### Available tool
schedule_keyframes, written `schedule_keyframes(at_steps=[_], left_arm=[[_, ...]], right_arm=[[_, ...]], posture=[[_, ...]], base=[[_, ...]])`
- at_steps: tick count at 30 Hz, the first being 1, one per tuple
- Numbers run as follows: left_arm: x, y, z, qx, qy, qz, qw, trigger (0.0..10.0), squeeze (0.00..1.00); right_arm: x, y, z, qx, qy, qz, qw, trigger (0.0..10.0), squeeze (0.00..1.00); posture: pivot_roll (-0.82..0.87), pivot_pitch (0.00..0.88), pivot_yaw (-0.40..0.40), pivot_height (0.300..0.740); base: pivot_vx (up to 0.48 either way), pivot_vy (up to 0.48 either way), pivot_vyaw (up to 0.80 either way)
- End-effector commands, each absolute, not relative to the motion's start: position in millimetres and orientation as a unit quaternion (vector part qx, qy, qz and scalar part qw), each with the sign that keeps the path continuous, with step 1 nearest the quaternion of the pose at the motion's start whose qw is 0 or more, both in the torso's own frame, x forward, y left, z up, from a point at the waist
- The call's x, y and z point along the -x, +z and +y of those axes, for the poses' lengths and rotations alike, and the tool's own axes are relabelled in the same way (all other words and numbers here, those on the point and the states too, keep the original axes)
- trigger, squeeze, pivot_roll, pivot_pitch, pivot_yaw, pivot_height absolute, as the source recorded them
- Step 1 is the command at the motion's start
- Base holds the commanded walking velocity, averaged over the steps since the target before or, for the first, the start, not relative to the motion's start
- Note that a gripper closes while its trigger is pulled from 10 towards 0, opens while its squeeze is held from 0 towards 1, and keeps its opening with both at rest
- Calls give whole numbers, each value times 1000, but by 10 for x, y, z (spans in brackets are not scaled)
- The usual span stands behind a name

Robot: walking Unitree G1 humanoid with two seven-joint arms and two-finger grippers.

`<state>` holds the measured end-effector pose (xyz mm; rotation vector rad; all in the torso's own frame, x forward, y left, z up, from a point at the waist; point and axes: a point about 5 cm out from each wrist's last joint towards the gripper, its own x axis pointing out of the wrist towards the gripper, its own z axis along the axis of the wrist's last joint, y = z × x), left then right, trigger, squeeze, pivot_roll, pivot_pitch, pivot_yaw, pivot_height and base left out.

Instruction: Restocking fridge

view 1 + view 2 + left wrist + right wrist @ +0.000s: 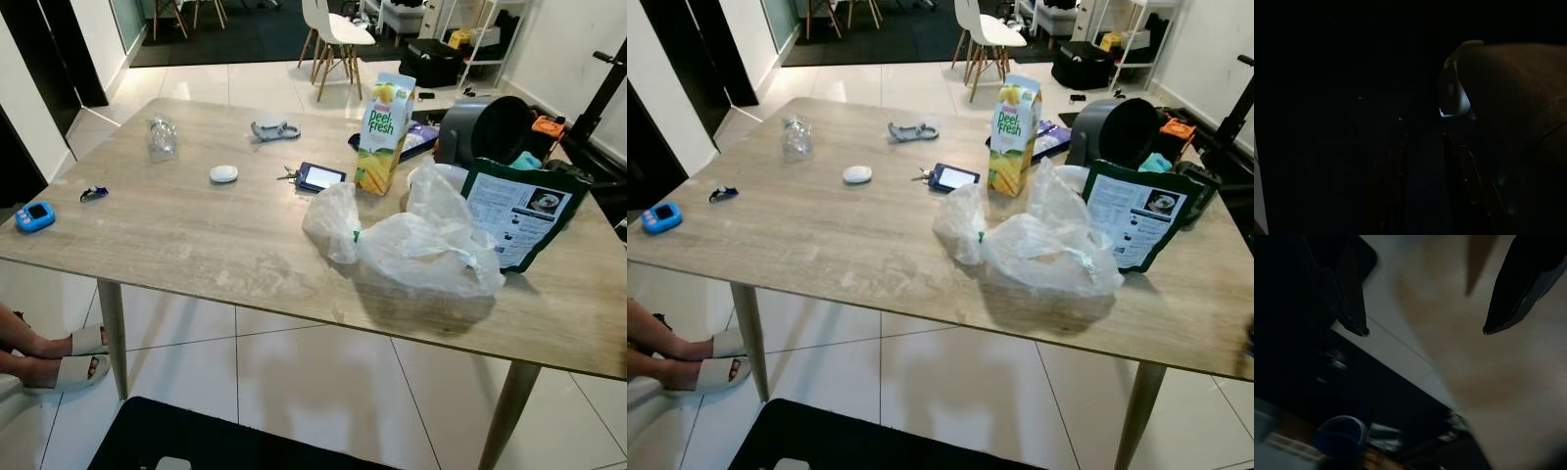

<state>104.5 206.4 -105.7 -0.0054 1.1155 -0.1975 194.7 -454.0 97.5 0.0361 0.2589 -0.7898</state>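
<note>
Right pincer (1425,330): fingers spread wide, over the desk edge and tiled floor.
Left pincer (1425,196): in deep shade; cannot tell whether spread or pressed together.
Desk (196,235): pale wood, directly ahead.
Plastic bag (416,245): crumpled, on the near right part.
Juice carton (384,132): upright, just behind the bag.
Card holder with keys: left of the carton.

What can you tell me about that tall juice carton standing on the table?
The juice carton stands upright on the wooden table, toward its far side. It is a tall gable-topped paper carton, white at the top and yellow-orange below, printed with "Peel Fresh" and fruit pictures. It looks closed and undented. A card holder with keys lies just to its left, and a crumpled clear plastic bag sits in front of it, nearer the camera. No gripper touches it.
</note>
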Motion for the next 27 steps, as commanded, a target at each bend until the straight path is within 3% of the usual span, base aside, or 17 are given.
schedule_keyframes(at_steps=[1, 2, 7, 14, 17, 24, 27], left_arm=[[-1045, -1076, 1943, 14, -105, 529, 842, 10000, 0], [-1054, -1076, 1935, 16, -103, 528, 843, 10000, 0], [-1056, -1078, 1922, 16, -103, 529, 842, 10000, 0], [-1066, -1079, 1904, 21, -99, 528, 843, 10000, 0], [-1062, -1081, 1900, 21, -99, 529, 843, 10000, 0], [-1046, -1088, 1881, 25, -101, 532, 840, 10000, 0], [-1046, -1088, 1880, 26, -101, 532, 840, 10000, 0]], right_arm=[[-1789, 825, -4550, -19, -419, 157, 894, 10000, 0], [-1570, 614, -4525, -12, -453, 202, 868, 10000, 0], [-1420, 450, -4474, -13, -471, 233, 851, 10000, 0], [-953, -141, -4112, -12, -481, 359, 800, 10000, 0], [-902, -259, -3995, -16, -462, 386, 799, 10000, 0], [-873, -739, -3289, -6, -288, 500, 817, 10000, 0], [-876, -763, -3240, -1, -274, 506, 818, 10000, 0]], posture=[[86, 0, -23, 740], [85, 0, -25, 740], [83, 0, -24, 740], [82, 0, -28, 740], [82, 0, -28, 740], [79, 0, -29, 740], [79, 0, -29, 740]], base=[[0, 0, 0], [0, 0, 0], [0, 0, 0], [0, 0, 0], [0, 0, 0], [0, 0, 0], [0, 0, 0]])
